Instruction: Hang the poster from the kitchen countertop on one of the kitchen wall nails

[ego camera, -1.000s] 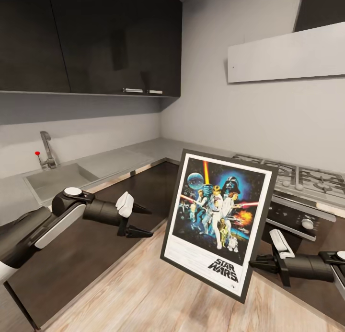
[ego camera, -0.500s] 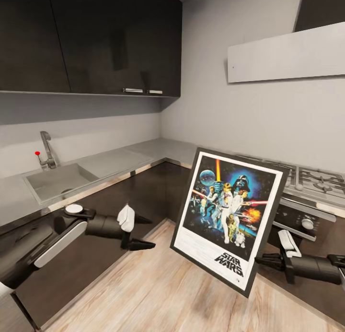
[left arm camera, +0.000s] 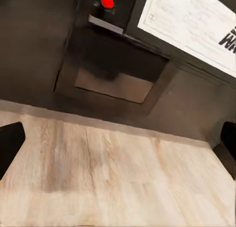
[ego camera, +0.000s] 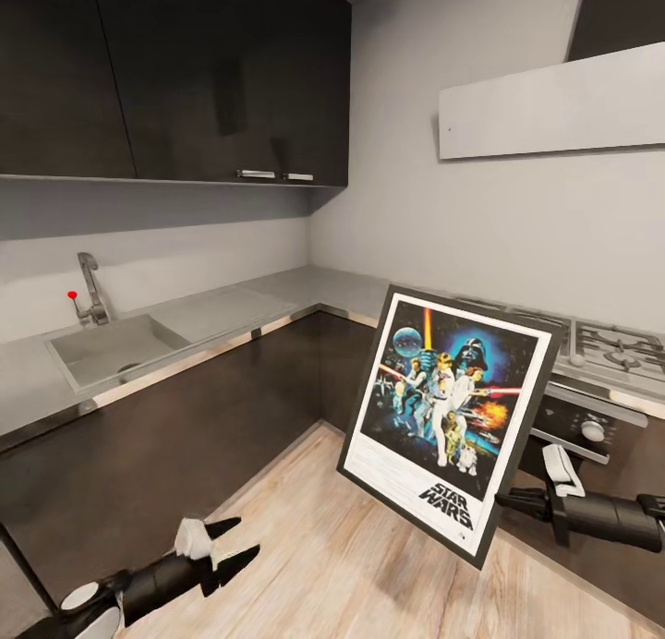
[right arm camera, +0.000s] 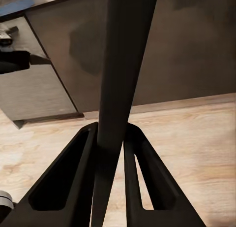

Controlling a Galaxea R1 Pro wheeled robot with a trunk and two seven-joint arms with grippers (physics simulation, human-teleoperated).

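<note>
**Framed poster held above the kitchen floor**

Above the pale wood-plank floor (ego camera: 351, 565), the upright rectangular Star Wars poster in its thin black frame (ego camera: 451, 415) hangs in the air, pinched at its lower right edge by the right gripper (ego camera: 506, 502). Its long axis runs near-vertical, tilted so the top leans to the right; the printed face looks toward the camera, logo at the bottom (top edge level with the steel gas hob (ego camera: 610, 348) behind it). From the right wrist, both dark fingers (right arm camera: 73, 187) press against the frame's thin edge (right arm camera: 120, 84). The left gripper (ego camera: 229, 543) sits low over the floor, fingers spread apart and holding nothing. The long matte grey countertop with its sunken sink (ego camera: 111, 348) lies well apart from the poster.
</note>
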